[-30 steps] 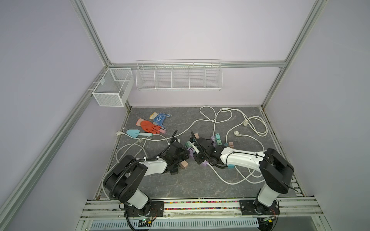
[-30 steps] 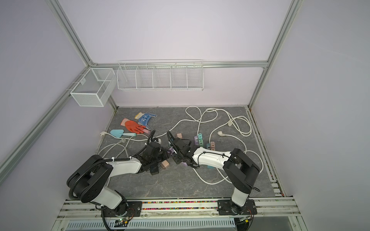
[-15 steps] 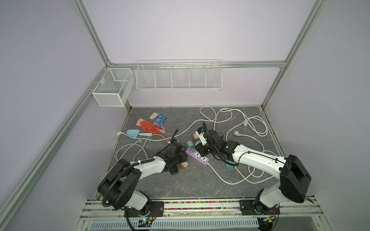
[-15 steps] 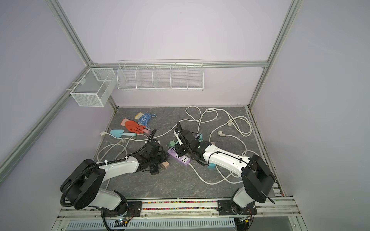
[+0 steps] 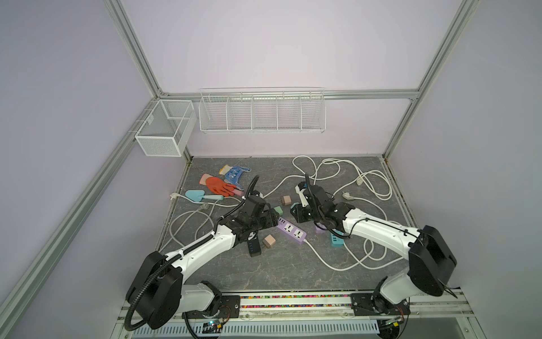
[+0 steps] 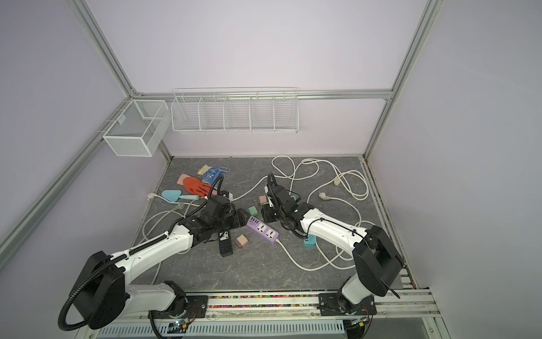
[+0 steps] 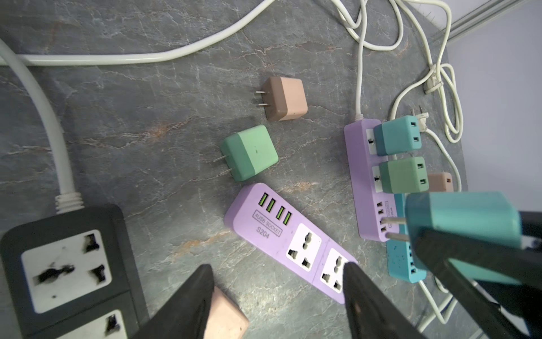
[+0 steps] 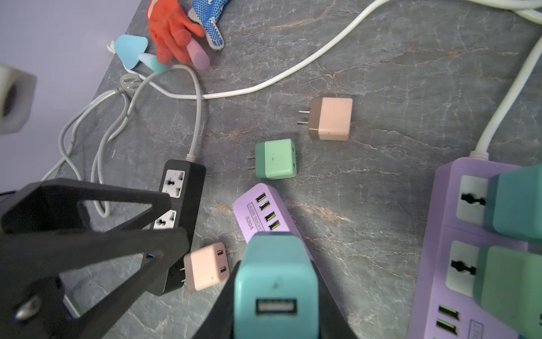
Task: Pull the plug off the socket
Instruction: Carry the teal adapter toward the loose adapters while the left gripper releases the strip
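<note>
My right gripper (image 8: 275,293) is shut on a teal plug (image 8: 275,264), held in the air with its prongs bare (image 7: 394,227). Below and beside it lies the purple socket strip (image 5: 290,232) (image 7: 293,243), both its outlets empty. My left gripper (image 7: 277,273) is open over that strip's outlet end, with floor, strip and a pink plug showing between its fingers. In both top views the left gripper (image 6: 240,221) sits at the strip's left end and the right gripper (image 6: 268,215) just behind it.
A second purple strip (image 7: 360,182) carries a teal and a green plug. A black strip (image 7: 67,264) and a blue strip (image 5: 335,240) lie close by. Loose plugs: green (image 7: 249,152), brown-pink (image 7: 284,98), pink (image 8: 205,267). White cables (image 5: 366,187) loop at right; gloves (image 5: 220,185) at back left.
The right gripper has drawn back to the right with the teal plug, clear of the purple strip. The left gripper has opened and let go of the strip.
</note>
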Tool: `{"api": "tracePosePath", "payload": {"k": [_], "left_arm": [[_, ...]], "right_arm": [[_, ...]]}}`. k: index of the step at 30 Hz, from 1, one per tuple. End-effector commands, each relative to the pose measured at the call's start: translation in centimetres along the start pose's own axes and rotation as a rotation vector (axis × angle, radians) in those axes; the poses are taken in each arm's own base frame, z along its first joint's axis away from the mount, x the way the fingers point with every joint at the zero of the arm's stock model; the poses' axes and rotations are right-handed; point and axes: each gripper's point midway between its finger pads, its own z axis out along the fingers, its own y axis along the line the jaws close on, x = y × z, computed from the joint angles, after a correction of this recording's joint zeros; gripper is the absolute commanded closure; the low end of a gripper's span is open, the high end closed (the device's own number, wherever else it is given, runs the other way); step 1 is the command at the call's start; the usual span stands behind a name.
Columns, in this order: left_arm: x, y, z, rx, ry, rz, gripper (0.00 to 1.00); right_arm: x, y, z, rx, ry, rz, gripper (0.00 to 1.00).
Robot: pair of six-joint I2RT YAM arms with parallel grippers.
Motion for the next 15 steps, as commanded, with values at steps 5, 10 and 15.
{"api": "tracePosePath", "payload": {"k": [5, 10, 15], "left_arm": [[-1.8, -2.3, -2.2, 0.048, -0.001, 0.042, 0.17], [-3.0, -2.8, -3.1, 0.045, 0.002, 0.003, 0.08], [-4.5, -3.6, -4.3, 0.037, -0.023, -0.031, 0.00]], "right_arm": [[-2.6, -0.5, 2.6, 0.027, -0.068, 0.109, 0.82], [-3.4, -1.1, 5.2, 0.049, -0.066, 0.146, 0.82], [-4.0, -1.6, 7.5, 0.044, -0.064, 0.184, 0.82]]}}
